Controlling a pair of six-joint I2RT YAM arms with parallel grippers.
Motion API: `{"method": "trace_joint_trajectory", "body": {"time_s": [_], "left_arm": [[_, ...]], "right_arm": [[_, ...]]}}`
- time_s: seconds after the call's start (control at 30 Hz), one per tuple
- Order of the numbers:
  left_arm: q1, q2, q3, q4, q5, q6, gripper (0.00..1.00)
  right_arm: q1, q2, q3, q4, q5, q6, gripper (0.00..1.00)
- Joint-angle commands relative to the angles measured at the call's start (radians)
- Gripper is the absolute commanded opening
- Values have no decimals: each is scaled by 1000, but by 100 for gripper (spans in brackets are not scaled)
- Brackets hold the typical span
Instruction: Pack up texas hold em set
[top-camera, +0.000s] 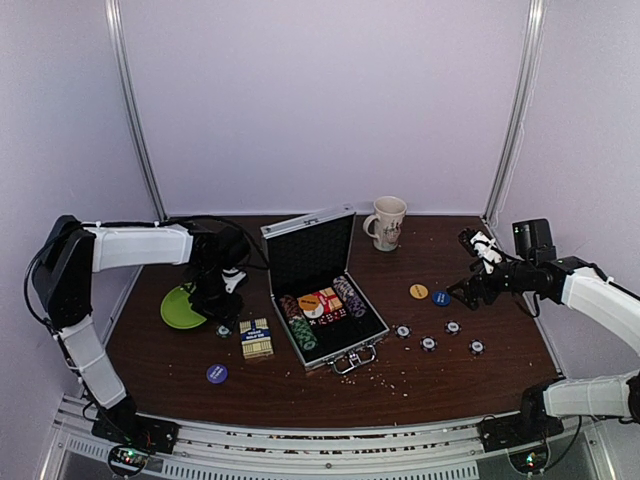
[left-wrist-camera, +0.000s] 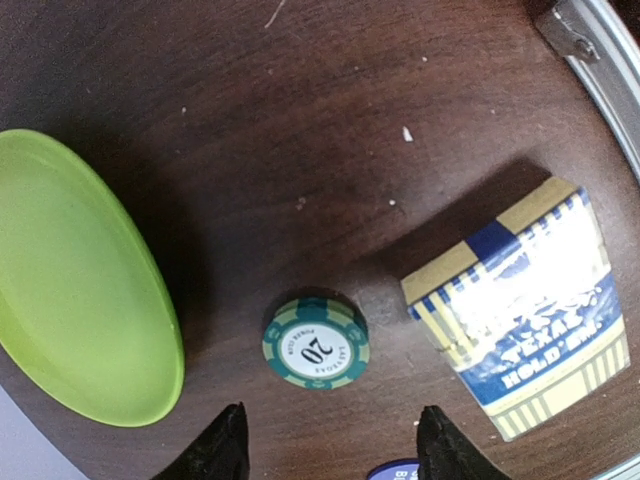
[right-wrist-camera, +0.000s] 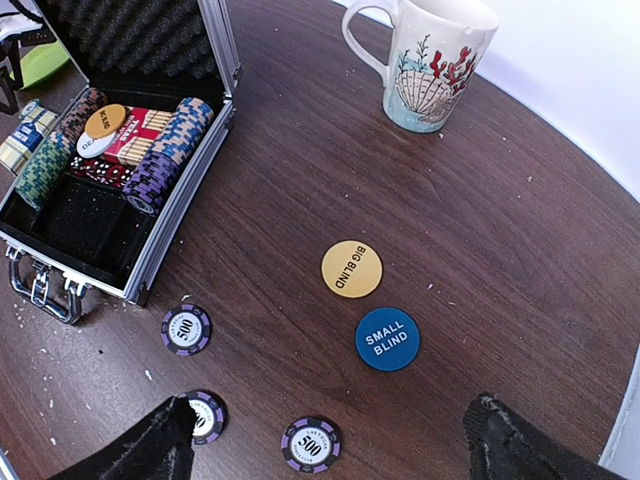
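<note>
Here, dark crumb-flecked table (top-camera: 450, 372) with open briefcase (top-camera: 309, 257), pale lilac walls (top-camera: 320, 100).

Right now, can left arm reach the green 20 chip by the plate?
Probably yes: green round 20 poker chip lies just ahead of the open left jaws, clear of lime plate and blue-yellow card box.

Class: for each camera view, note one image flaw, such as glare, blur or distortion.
Left wrist: glare washes out print on the card deck box. Top external: dim, purplish, soft; values on loose chips unreadable. Right wrist: wide lens curves the table edge, tilts the mug.
</note>
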Motion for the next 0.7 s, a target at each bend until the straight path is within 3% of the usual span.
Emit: {"method": "trace_joint_trajectory", "body": {"time_s": [0.0, 0.17, 0.67], "left_arm": [[10, 60, 11, 58, 28, 9, 58], [24, 96, 2, 91, 22, -3, 53], [48, 110, -46, 130, -4, -9, 56]], "right_arm": [[3, -2, 23, -13, 8, -8, 95], [3, -5, 19, -13, 11, -9, 95], [3, 16, 23, -18, 13, -15, 95]]}}
